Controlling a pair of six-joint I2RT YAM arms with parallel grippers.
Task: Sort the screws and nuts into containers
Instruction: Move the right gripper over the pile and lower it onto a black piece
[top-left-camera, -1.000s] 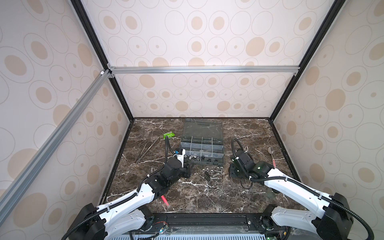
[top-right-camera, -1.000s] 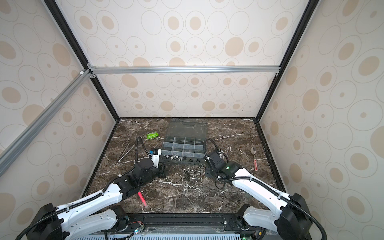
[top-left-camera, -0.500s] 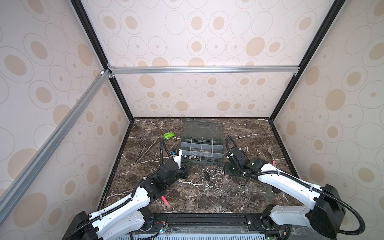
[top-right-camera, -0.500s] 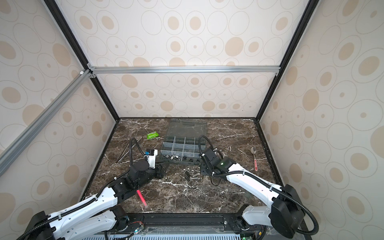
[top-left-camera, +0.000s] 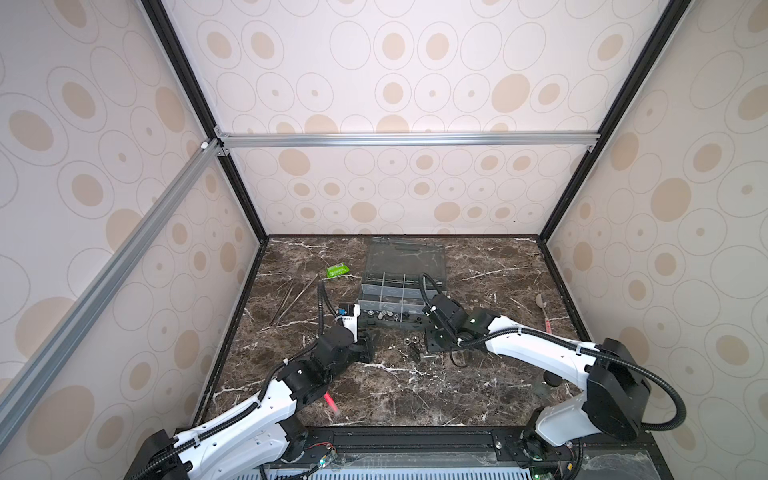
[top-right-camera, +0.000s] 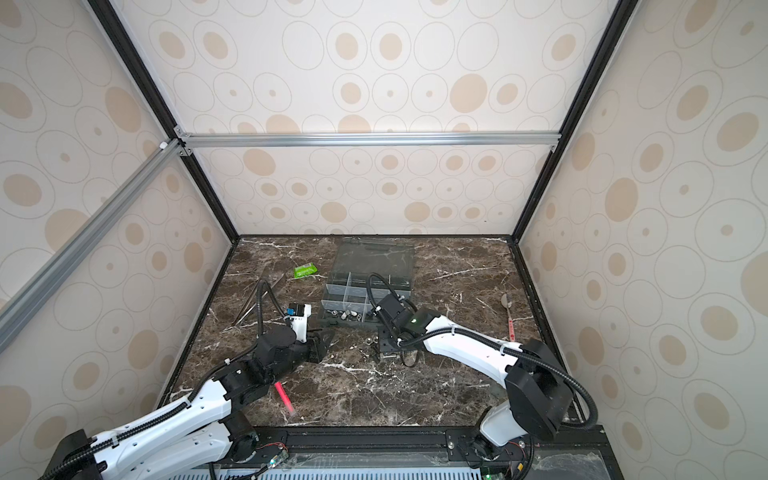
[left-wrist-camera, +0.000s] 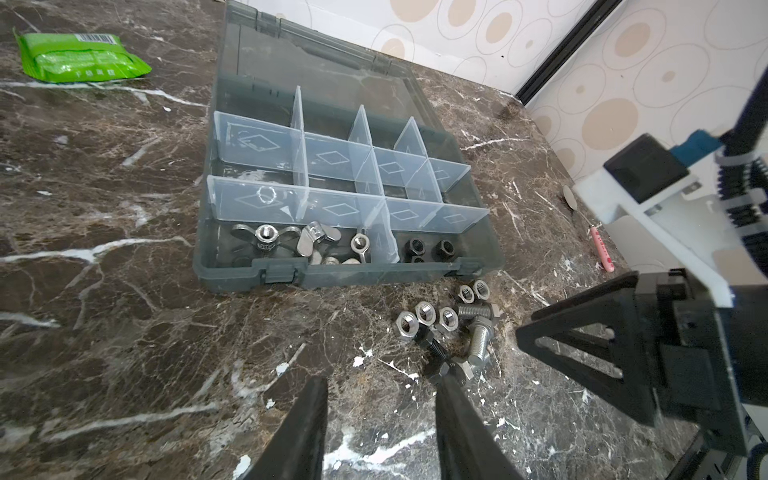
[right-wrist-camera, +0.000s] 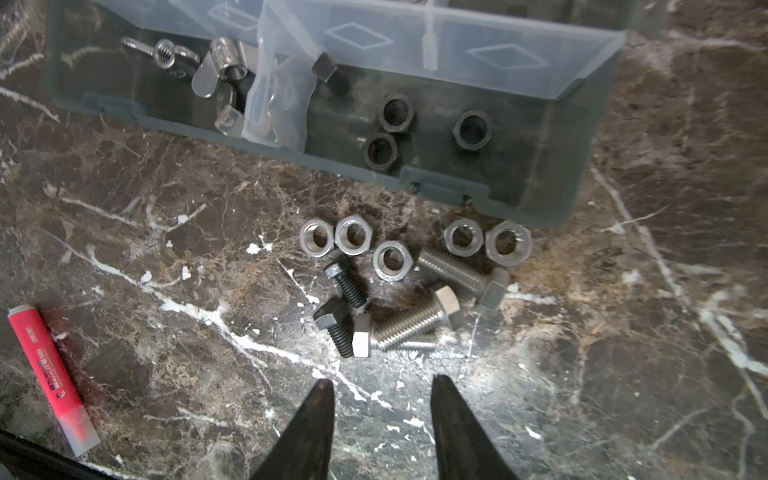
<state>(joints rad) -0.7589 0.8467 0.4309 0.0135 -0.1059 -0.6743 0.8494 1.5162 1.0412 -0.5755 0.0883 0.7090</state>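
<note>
The left gripper (left-wrist-camera: 382, 379) and right gripper (right-wrist-camera: 382, 380) hover low over the surface (left-wrist-camera: 124, 353), each with fingers moderately apart and gripping nothing. Between them, just near of the organiser box (left-wrist-camera: 353, 281), 5 silver nuts (right-wrist-camera: 353, 235) and the silver and black screws (right-wrist-camera: 415, 324) lie clustered. In the near row of containers (left-wrist-camera: 332, 208), wing nuts (left-wrist-camera: 266, 243) sit left and black nuts (left-wrist-camera: 432, 249) to their right.

You had nothing legible here: the green packet (left-wrist-camera: 79, 58) carried a barcode and white print, the pink pen (right-wrist-camera: 50, 370) dark lettering, both too blurred to read.
</note>
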